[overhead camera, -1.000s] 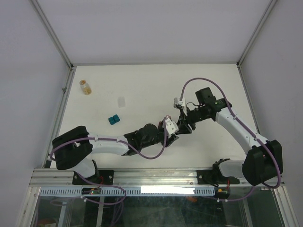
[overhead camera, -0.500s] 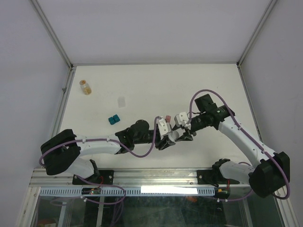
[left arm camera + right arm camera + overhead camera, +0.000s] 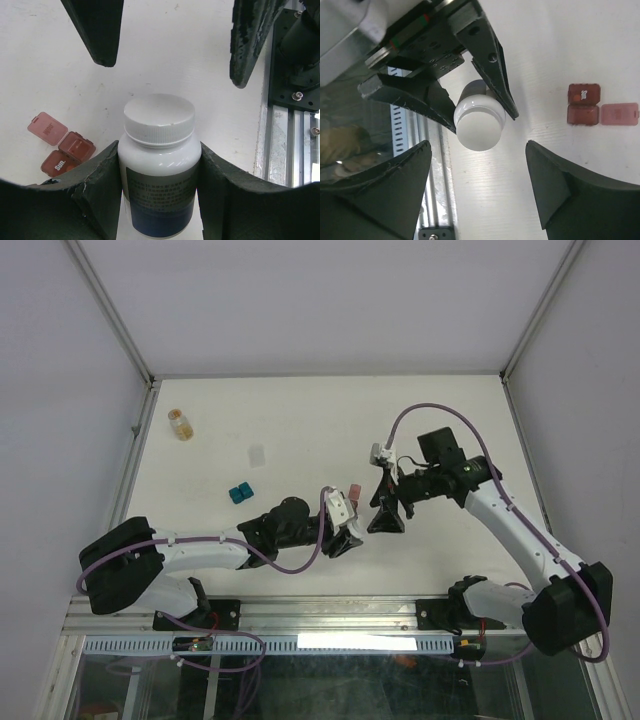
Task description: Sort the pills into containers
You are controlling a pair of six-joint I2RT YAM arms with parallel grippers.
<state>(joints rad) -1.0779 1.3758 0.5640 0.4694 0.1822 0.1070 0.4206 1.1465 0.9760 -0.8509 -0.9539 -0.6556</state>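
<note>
My left gripper (image 3: 159,145) is shut on a white cylindrical bottle (image 3: 159,150) with its white cap on, held low over the table. In the top view the left gripper (image 3: 352,538) is at the table's near middle. My right gripper (image 3: 477,150) is open and empty, its fingers facing the bottle's cap (image 3: 479,124) without touching it; in the top view it (image 3: 386,520) is just right of the left gripper. The dark red container (image 3: 583,104) lies beside the bottle with one lid open (image 3: 62,150) (image 3: 353,491). The teal container (image 3: 240,493) lies further left. No loose pills show.
A small amber vial (image 3: 180,424) lies at the far left of the table. A small clear piece (image 3: 258,454) lies near the table's middle. The metal rail (image 3: 295,150) runs along the table's near edge, close to the bottle.
The left gripper has moved left and slightly nearer with the bottle. The right gripper, which was close against it, has drawn back a little and stands open.
</note>
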